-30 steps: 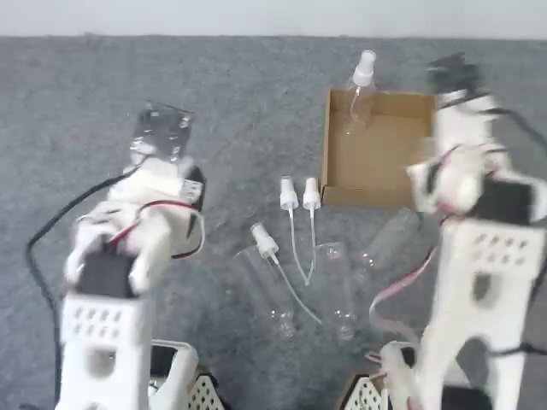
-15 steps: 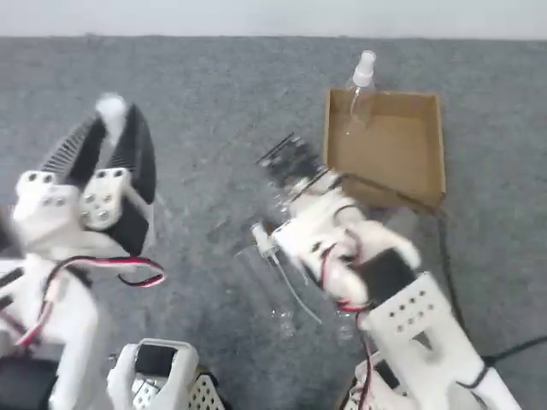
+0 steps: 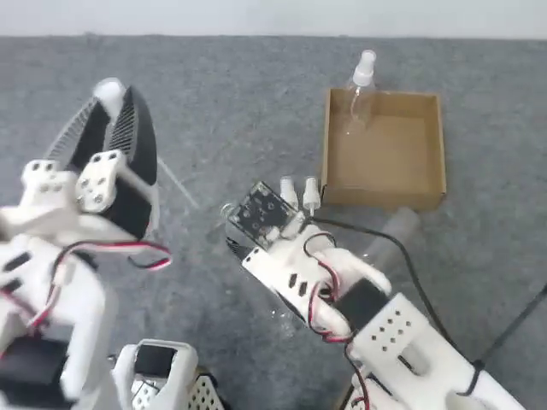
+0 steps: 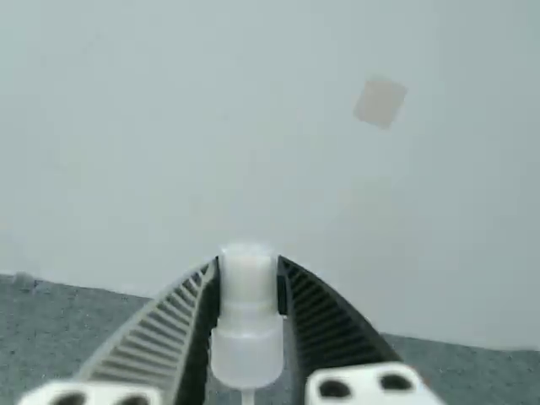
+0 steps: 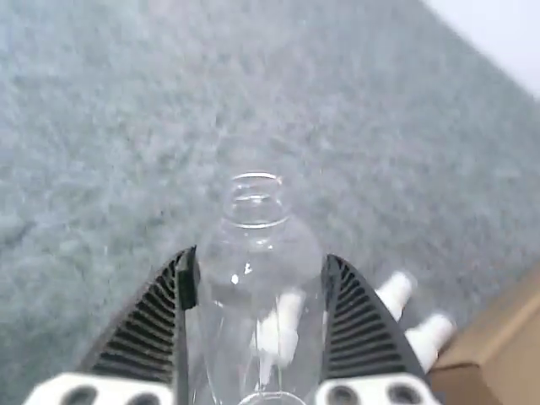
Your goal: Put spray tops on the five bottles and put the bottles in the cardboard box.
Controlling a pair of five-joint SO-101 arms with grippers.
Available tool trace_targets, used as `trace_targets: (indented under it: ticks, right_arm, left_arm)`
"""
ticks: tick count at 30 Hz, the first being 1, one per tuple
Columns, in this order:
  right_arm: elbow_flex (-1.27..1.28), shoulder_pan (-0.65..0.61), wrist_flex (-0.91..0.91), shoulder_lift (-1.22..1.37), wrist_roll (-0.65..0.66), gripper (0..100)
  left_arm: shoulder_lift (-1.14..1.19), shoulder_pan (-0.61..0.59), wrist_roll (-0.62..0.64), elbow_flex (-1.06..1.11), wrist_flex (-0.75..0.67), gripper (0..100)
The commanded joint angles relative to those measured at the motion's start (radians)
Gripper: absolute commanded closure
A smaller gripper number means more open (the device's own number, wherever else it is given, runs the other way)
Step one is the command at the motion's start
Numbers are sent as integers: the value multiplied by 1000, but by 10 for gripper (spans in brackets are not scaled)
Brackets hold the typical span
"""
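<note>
My left gripper (image 4: pixel 247 268) is raised high on the table's left, shut on a white spray top (image 4: pixel 245 325); from above, that spray top (image 3: pixel 109 89) shows between the dark fingers. My right gripper (image 5: pixel 257 263) is shut on a clear uncapped bottle (image 5: pixel 253 261), its neck pointing away over the carpet. The right arm (image 3: pixel 308 273) lies across the table's middle. Two loose spray tops (image 3: pixel 299 194) lie just left of the cardboard box (image 3: pixel 432 184), and the two tops (image 5: pixel 413 310) lie just past the held bottle. A capped bottle (image 3: pixel 361 85) stands in the box's far left corner.
Another clear bottle (image 3: pixel 391 229) lies on the grey carpet just in front of the box, beside the right arm. A corner of the box (image 5: pixel 506 359) shows past the right gripper. Open carpet stretches along the far side, left of the box.
The right arm swung from beside the box to the table's middle with a bottle in its gripper. The left arm rose with the spray top in its gripper.
</note>
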Motion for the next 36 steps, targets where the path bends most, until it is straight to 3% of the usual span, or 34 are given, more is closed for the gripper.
trace_targets:
  ticks: [1, 12, 24, 30, 36]
  right_arm:
    - [21, -25, -48, -117, -9, 993]
    - [49, -21, -48, -157, -9, 993]
    - [54, -18, 47, -168, 0, 993]
    - [101, -16, -120, -168, -26, 993]
    - [190, 82, -306, -168, -209, 993]
  left_arm:
    - [15, 6, 9, 87, -109, 988]
    - [17, 104, 15, 225, -141, 988]
    - [12, 115, 14, 429, -141, 988]
    - [11, 201, 9, 473, -138, 988]
    - [12, 213, 9, 493, -141, 988]
